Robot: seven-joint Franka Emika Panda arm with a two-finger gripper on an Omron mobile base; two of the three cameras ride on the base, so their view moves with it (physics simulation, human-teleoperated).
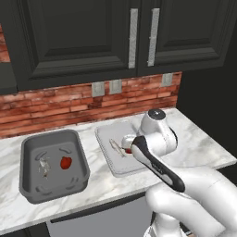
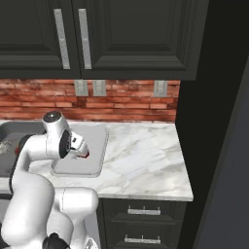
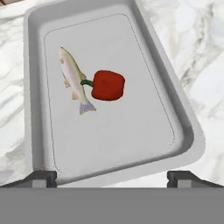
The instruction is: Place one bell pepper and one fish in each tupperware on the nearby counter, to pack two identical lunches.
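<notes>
Left base view. The dark tub (image 1: 53,166) sits on the counter (image 1: 203,143) at 9 o'clock of the light tray (image 1: 121,149). A fish (image 1: 44,165) and a red pepper (image 1: 66,162) lie apart on the tub floor. A second fish (image 1: 114,146) and a sliver of a second pepper (image 1: 128,151) show on the tray, beside the arm's wrist that hangs over it. Both lunches look packed; the step in hand is judged to be the retreat.

Right base view. The gripper (image 2: 82,151) hovers over the tray (image 2: 99,141). Bare marble (image 2: 146,155) lies open toward 3 o'clock, and the dark cupboards (image 2: 126,39) hang well above. A straight lift is the safest exit, since a sideways sweep could catch the tray's near rim.

Hand view. The jaws stand spread wide, pinching nothing; a fingertip (image 3: 40,178) rises at 7 o'clock. The fish (image 3: 73,79) lies at 10 o'clock of the tray's (image 3: 192,135) middle, the pepper (image 3: 108,85) touching its flank. Open floor runs toward 5 o'clock, so nothing crowds the rim.
</notes>
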